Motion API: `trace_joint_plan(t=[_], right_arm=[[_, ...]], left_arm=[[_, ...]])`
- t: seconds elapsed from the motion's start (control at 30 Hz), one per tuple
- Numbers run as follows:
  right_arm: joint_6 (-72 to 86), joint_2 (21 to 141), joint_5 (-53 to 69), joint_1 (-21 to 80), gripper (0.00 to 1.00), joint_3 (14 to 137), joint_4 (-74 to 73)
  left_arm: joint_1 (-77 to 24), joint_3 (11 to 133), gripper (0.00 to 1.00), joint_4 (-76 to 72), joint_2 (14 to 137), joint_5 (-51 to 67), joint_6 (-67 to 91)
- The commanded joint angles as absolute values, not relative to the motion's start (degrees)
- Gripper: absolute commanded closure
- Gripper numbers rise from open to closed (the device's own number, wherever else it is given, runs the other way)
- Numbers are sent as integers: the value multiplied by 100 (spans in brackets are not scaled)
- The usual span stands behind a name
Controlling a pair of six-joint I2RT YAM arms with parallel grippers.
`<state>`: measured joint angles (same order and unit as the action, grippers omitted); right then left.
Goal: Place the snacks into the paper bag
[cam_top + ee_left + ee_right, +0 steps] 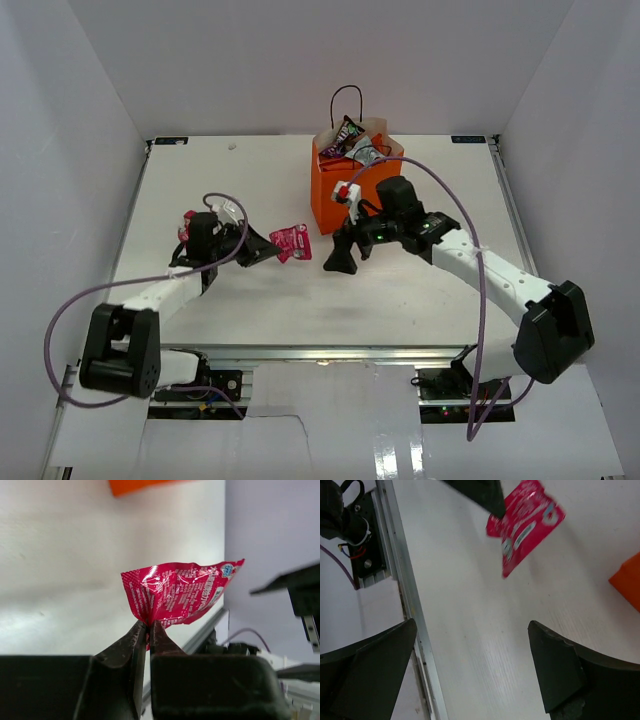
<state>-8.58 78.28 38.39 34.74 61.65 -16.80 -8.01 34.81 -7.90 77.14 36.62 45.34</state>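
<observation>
The left hand (272, 249) is clamped shut on a bottom corner of a pink packet (292, 241), the two fingertips (142, 630) pinched together on the crinkled foil. The packet (176, 592) stands out beyond the fingers and casts a shadow on the white table (220, 190), so it looks lifted clear of the surface. It sits left of and nearer than the orange paper bag (338, 190), close to the bag's lower left corner but not touching it. The bag stands upright at the far middle of the table, one thin black handle (347, 98) rising above it, with several snacks (352, 142) showing at its open top, among them dark purple and silvery wrappers. The right hand (340, 262) hangs just in front of the bag, with its jaws spread wide and nothing between them. From its wrist camera, the pink packet (526, 524) lies ahead of the open fingers (560, 670).
</observation>
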Motion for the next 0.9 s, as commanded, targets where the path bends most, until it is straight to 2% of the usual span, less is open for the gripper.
trace_joint_plan(t=[0.0, 0.13, 0.23, 0.43, 0.53, 0.6, 0.63, 0.73, 0.8, 0.83, 0.87], right_arm=[[446, 8190, 2366, 4068, 3, 6731, -958], [1632, 8981, 2084, 4166, 0, 7268, -1099], [2046, 9184, 2257, 4192, 8, 7304, -985], [2338, 9325, 2925, 4455, 38, 7058, -475], [2347, 9352, 3276, 4526, 63, 6970, -212], [2338, 9325, 3479, 4526, 72, 6882, -80], [2303, 9316, 3654, 4526, 81, 6856, -70], [2075, 9229, 3980, 4518, 92, 6803, -70], [1586, 9123, 4253, 4509, 92, 6838, -70], [1365, 9080, 4506, 4500, 92, 6925, -157], [1110, 8992, 4587, 4483, 92, 7013, -297]], left_arm=[[-1167, 2753, 100, -1203, 6726, 3806, 4753], [-1309, 2198, 100, -1362, 5697, 3543, 5333], [-1362, 1908, 100, -1354, 5143, 3507, 5510], [-1415, 1600, 100, -1354, 4623, 3542, 5722], [-1424, 1564, 100, -1345, 4562, 3586, 5748], [-1424, 1564, 100, -1353, 4544, 3577, 5766], [-1424, 1582, 100, -1354, 4553, 3577, 5766], [-1424, 1652, 99, -1354, 4614, 3568, 5766], [-1424, 1722, 94, -1354, 4667, 3621, 5696], [-1424, 1818, 89, -1354, 4719, 3682, 5643], [-1424, 1880, 77, -1362, 4737, 3744, 5573]])
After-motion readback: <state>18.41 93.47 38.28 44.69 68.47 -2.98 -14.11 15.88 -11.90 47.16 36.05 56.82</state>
